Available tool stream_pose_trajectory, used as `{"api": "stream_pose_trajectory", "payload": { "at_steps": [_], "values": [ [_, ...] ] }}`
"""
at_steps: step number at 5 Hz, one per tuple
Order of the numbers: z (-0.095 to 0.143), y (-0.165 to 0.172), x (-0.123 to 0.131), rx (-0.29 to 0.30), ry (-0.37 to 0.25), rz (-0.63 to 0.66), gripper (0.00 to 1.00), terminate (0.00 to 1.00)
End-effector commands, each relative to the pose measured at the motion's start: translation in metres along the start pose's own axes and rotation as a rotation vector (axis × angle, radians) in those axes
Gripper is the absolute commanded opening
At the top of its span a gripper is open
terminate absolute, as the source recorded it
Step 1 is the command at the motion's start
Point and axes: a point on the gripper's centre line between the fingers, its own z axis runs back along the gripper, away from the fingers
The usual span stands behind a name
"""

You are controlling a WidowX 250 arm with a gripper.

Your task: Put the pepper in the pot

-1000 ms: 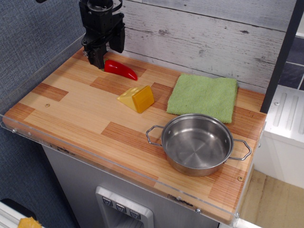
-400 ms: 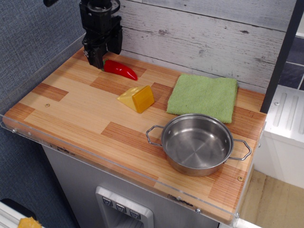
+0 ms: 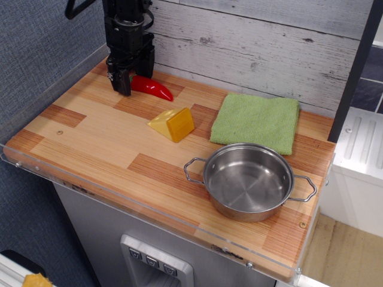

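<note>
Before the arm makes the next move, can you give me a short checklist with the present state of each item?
1. Gripper is low at the stem end of the pepper: ok.
2. Fingers on both sides of the pepper: cannot tell, the gripper body hides that end.
3. Grip closed on the pepper: cannot tell.
4. Pot is upright and empty: ok.
5. Way to the pot: the cheese wedge lies between, so lift first: not ok if low.
6. Green cloth is apart from the pot: ok.
</note>
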Motion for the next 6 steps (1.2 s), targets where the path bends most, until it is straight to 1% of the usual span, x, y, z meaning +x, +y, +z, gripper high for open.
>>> {"api": "stream_pose_trajectory", "payload": {
  "at_steps": [1,2,4,5,6],
  "values": [
    [0.008,-0.004,0.005,-0.042,-0.005,0.007,1.0,0.0],
    [0.007,-0.003,0.005,-0.048,0.017,0.015,0.0,0.0],
    [0.016,0.001,0.005,-0.074,0.008,0.004,0.0,0.0],
    [0.027,0.005,0.005,-0.096,0.016,0.005,0.0,0.0],
    [0.044,0.012,0.006,-0.144,0.011,0.024,0.0,0.0]
  ]
}}
